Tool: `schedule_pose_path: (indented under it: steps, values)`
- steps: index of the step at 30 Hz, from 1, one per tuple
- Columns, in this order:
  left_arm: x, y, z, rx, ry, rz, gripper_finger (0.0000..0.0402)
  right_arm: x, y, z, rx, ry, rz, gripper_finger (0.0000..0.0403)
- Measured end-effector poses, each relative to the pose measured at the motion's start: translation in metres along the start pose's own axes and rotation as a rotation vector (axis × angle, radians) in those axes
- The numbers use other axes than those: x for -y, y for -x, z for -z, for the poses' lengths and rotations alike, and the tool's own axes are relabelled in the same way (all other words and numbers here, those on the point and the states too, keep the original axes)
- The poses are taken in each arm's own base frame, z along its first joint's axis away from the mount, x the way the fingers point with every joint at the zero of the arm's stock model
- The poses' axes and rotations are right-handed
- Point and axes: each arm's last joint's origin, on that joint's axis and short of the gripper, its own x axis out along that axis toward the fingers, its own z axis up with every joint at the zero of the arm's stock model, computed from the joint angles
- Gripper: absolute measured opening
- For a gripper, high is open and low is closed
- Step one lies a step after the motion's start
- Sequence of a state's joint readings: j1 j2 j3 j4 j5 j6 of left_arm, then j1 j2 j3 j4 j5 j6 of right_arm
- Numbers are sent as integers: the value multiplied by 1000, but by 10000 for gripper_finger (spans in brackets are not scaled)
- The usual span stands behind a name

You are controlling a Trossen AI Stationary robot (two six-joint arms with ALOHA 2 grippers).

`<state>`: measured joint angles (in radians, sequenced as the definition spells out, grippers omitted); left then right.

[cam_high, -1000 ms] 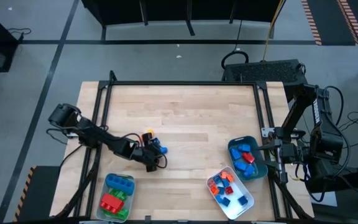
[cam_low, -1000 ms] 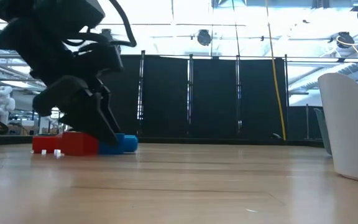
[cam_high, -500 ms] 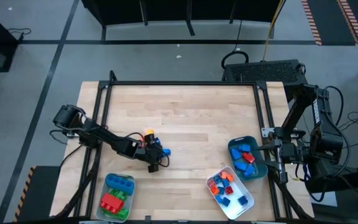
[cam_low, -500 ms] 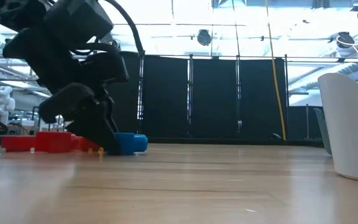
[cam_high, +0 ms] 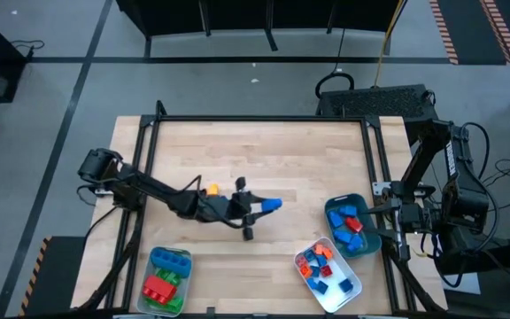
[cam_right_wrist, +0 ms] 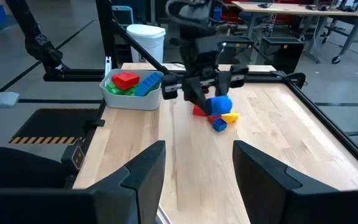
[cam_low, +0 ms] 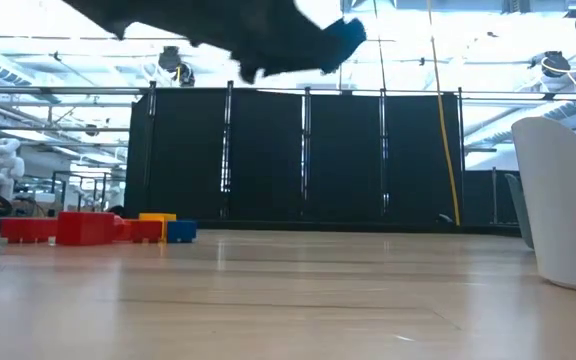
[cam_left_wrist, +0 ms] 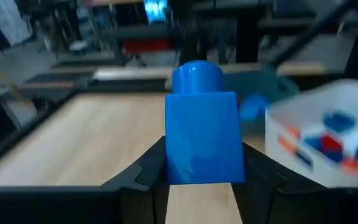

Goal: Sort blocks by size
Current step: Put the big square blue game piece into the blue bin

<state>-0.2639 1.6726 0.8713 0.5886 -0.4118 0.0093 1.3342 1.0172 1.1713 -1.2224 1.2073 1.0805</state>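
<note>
Clamped on a blue block (cam_left_wrist: pixel 202 130) — that's the left gripper (cam_high: pixel 257 206), fingers pinching the brick's lower sides in the left wrist view, single stud up top. A sec ago those jaws were wider and low on the table beside the loose cluster; now they've narrowed onto the brick and the arm's lifted and swung out toward mid-table. Low view confirms it: blue block up high under the dark gripper, well clear of the wood.

Left behind on the table: about three red bricks, an orange one (cam_low: pixel 154 217) and a small blue one (cam_low: pixel 180 231), sitting close together. In the high view only the orange bit (cam_high: pixel 211 189) peeks out beside the arm.

Right gripper (cam_right_wrist: pixel 197 168) parked at the table's right edge near the teal tray (cam_high: pixel 367 233), fingers spread, nothing between them — just waiting.

What it means: pick is done, carry phase on. The block's small, so my guess is it's headed for one of the right-side trays — teal tray or the white tray (cam_high: pixel 350 297) holding small red and blue pieces — not the left tray (cam_high: pixel 153 257) with the big green, red and blue bricks. Five-ish pieces left to sort after this one.
</note>
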Motion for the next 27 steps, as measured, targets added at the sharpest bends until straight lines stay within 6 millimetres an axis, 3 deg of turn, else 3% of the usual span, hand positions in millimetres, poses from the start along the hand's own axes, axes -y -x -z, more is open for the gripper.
schedule_pose_path:
  steps: [8,14,27]
  values:
    - [10,-16,-25,65,-60,117,133,0,0,0,-4,-8,-2,171]
    - [10,-29,-28,135,-36,107,133,0,0,0,-3,2,-2,171]
    - [25,-162,-21,159,-23,193,133,-1,0,0,-7,-41,-7,171]
